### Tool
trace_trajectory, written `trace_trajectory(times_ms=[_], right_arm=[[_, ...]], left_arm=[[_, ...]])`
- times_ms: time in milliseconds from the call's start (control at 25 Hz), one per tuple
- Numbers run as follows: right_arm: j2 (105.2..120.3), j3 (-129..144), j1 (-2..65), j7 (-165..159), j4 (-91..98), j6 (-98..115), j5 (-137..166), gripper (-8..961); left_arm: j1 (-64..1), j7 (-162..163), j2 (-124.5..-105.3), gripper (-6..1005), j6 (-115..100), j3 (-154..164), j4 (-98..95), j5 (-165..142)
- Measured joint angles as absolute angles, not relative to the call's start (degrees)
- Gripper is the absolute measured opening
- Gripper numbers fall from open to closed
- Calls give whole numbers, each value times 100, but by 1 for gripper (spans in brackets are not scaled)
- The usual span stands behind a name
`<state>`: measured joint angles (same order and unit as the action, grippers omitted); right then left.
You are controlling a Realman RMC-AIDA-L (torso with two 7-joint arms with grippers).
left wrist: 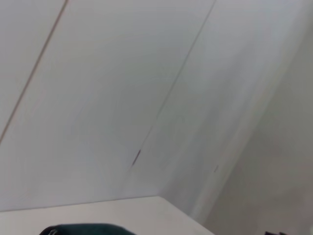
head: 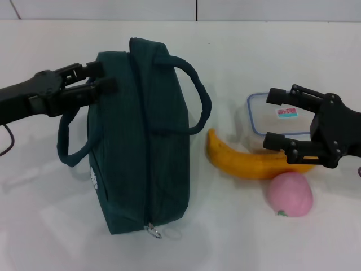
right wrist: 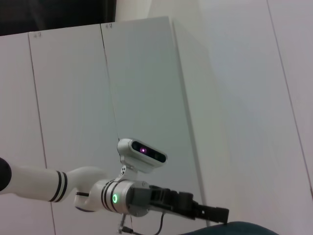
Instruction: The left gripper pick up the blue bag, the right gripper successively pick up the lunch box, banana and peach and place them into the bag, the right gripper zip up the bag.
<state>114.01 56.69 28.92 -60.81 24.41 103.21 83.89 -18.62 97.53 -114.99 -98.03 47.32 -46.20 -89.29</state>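
Observation:
The blue bag [head: 141, 141] lies on the white table [head: 45, 226] with its zipper shut and the ring pull [head: 152, 230] at the near end. My left gripper [head: 104, 76] is at the bag's far left corner, just above one looped handle [head: 70, 147]. The bag's edge [left wrist: 83, 229] shows in the left wrist view, and the right wrist view catches the left gripper [right wrist: 220, 213] over the bag [right wrist: 239, 228]. My right gripper [head: 269, 117] hangs open over the lunch box [head: 260, 116] and the banana [head: 242, 161], holding nothing. The peach [head: 290, 193] sits in front of the banana.
A second handle [head: 200, 101] arches off the bag's right side toward the banana. White wall panels [head: 197, 8] close off the back of the table.

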Motion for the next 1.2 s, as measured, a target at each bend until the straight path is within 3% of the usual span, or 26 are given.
trace_trajectory(times_ms=[760, 1000, 1200], right_arm=[[11398, 5651, 2887, -6097, 2452, 10320, 8367, 835], [11399, 5651, 2891, -6100, 2509, 10279, 8352, 831], [11408, 5651, 2927, -6100, 2530, 10237, 8349, 828]], left_arm=[[-1586, 10018, -11477, 871, -9744, 4477, -5026, -8892], [-1265, 10505, -11779, 871, -9727, 4447, -6072, -9051], [-1287, 10707, -11925, 871, -9576, 4441, -6203, -9418]])
